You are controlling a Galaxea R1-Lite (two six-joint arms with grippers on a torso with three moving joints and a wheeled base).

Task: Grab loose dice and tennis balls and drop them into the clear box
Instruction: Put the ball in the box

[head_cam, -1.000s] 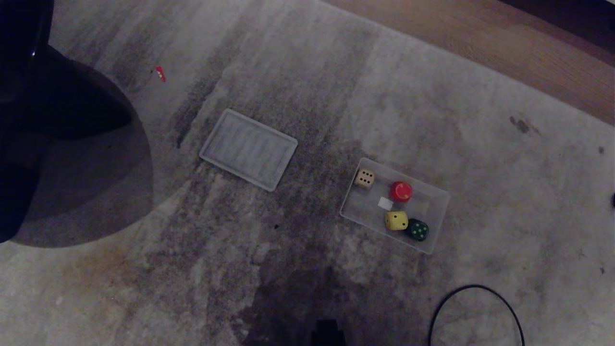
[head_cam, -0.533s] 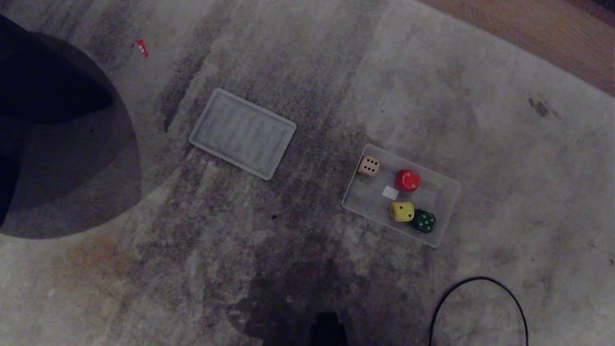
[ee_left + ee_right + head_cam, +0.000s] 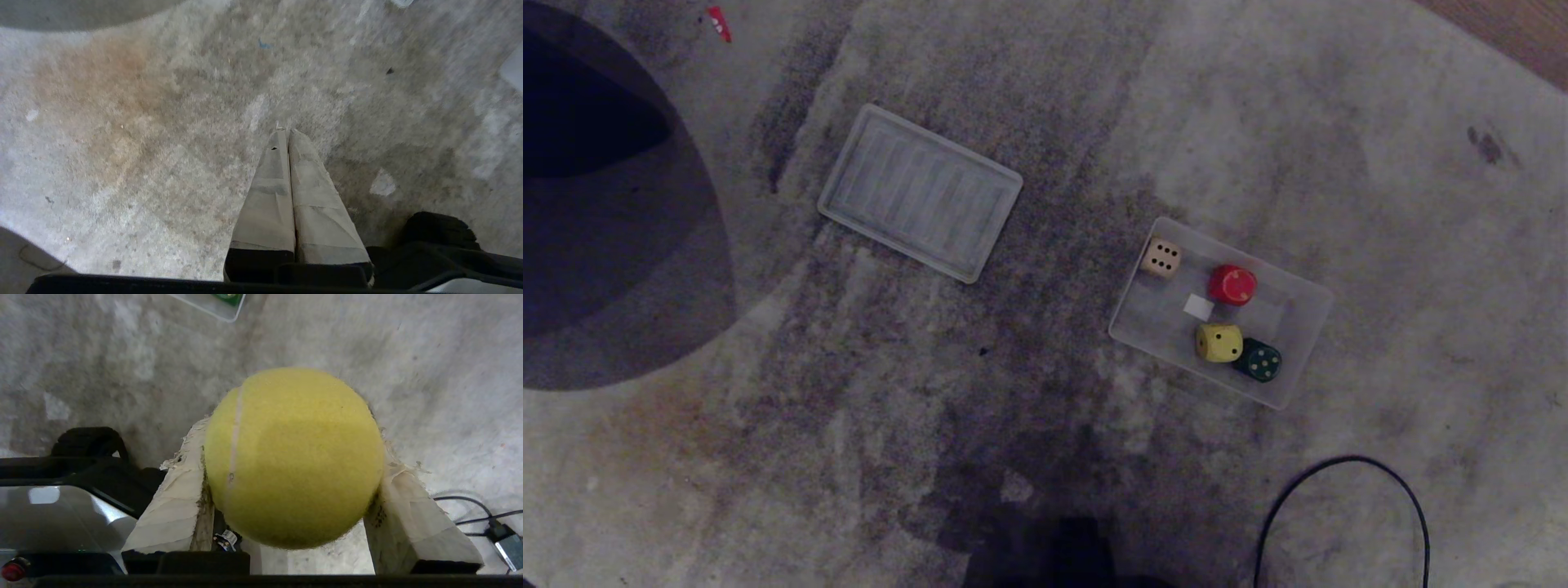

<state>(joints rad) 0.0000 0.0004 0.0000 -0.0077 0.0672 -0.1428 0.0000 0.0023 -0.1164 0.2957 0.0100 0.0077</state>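
Right pincer [image 3: 292, 465] closed about a fuzzy yellow-green tennis ball [image 3: 294, 457], its two tape-wrapped fingers [image 3: 179, 506] pressing opposite flanks of the ball, jaws held at about the ball's width. Left pincer [image 3: 288, 134], over bare carpet [image 3: 849, 392], has its taped fingers pressed together and carries nothing. Neither arm appears in the head view. The clear box [image 3: 1303, 298], a shallow translucent plastic bin with rounded corners, lies on the matted, stained carpet with its long axis running diagonally; inside it sit the beige die [image 3: 1161, 257] at one end, the red die [image 3: 1232, 284] near the middle, and the yellow die [image 3: 1218, 342] touching the dark green die [image 3: 1261, 360] at the other end. Beyond the held ball, one corner of the clear box shows in the right wrist view, so the right arm is judged the nearer. The ribbed clear lid [image 3: 920, 193] lies flat, well apart from the clear box; a black cable [image 3: 1339, 465] loops below the box in the head view.
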